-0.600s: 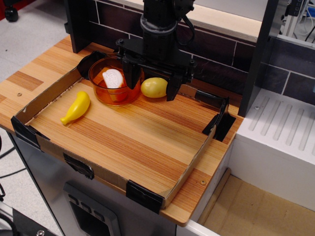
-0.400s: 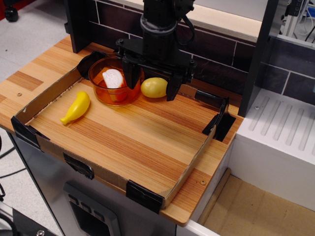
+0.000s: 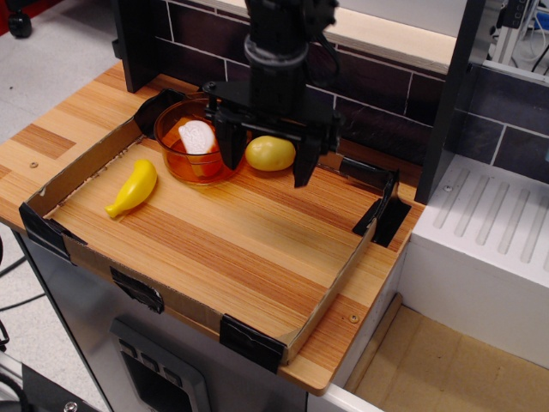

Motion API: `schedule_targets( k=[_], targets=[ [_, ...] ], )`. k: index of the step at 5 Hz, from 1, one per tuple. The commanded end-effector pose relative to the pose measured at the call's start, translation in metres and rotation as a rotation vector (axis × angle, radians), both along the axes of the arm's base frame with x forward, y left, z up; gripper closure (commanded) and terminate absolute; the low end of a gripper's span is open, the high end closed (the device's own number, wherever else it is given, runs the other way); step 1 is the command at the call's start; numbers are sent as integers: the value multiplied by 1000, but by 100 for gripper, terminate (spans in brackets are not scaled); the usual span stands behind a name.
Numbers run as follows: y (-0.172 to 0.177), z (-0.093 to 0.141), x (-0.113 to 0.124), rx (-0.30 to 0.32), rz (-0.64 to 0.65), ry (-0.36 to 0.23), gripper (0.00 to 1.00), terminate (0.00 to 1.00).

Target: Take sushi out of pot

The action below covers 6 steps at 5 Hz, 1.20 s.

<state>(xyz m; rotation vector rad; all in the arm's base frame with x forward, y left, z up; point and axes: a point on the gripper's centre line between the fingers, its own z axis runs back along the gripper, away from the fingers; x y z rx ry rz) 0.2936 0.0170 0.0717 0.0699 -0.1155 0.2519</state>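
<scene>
Since the earlier frames the hand [image 3: 267, 159] has been lowered slightly and shifted; its fingers are spread wide and nothing is held. The sushi [image 3: 198, 138] is seen inside the pot [image 3: 176, 158], white side up. One finger stands at the pot's right rim, the other beyond the lemon [image 3: 270, 153], so the grasp is judged not yet begun.

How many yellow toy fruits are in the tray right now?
2: a yellow toy banana at the tray's left side, and a round yellow toy lemon beside the translucent orange pot. None seems hidden.
</scene>
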Motion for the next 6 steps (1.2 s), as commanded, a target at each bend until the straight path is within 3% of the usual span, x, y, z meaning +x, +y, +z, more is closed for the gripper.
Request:
schedule_targets(
  k=[1, 3, 6],
  targets=[
    [30, 47, 7, -8, 181, -167, 0, 0],
    [85, 57, 22, -99, 542, -109, 0, 0],
    [106, 10, 41, -119, 568, 20, 0, 0]
  ],
)
